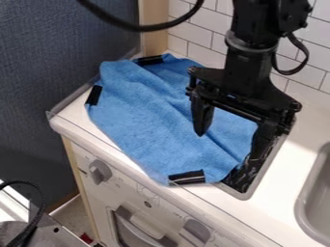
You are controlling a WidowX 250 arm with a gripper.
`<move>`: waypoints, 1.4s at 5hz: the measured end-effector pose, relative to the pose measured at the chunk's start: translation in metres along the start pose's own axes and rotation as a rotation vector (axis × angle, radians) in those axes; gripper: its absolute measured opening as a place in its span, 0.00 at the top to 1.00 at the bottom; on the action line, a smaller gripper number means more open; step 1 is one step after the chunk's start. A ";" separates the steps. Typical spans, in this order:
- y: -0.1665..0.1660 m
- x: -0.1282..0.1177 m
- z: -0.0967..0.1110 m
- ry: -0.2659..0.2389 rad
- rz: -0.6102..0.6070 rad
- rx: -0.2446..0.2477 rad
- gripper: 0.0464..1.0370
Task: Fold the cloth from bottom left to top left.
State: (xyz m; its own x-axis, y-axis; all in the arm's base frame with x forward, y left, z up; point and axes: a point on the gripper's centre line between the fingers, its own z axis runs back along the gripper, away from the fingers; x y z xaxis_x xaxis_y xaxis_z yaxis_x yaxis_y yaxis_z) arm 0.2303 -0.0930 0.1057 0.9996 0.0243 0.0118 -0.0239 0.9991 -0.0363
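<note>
A dark blue panel (pixel 51 62) stood at the far left. Next came the blue cloth (pixel 142 116), spread out and wrinkly on the white tabletop (pixel 293 157) — its front edge was right by the tabletop's front edge. It had black strips on its left side, its top and its bottom corner. A gray knob (pixel 100 171) was on the front, below the cloth. The black end effector (pixel 229 144) was wide open over the cloth's right part. A gray sink (pixel 310 193) was at the far right.
</note>
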 end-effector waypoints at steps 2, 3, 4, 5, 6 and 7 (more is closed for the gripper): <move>0.017 0.004 -0.009 0.008 0.144 0.016 0.04; 0.049 0.017 -0.019 -0.038 0.397 0.060 0.04; 0.095 0.034 -0.036 -0.088 0.647 0.117 0.04; 0.137 0.039 -0.059 -0.110 0.895 0.160 0.04; 0.165 0.032 -0.075 -0.114 1.136 0.190 0.04; 0.185 0.026 -0.088 -0.094 1.260 0.176 0.04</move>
State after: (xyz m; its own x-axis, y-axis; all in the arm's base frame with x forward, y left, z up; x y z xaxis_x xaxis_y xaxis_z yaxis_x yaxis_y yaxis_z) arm 0.2534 0.0893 0.0115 0.2801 0.9502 0.1367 -0.9598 0.2745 0.0586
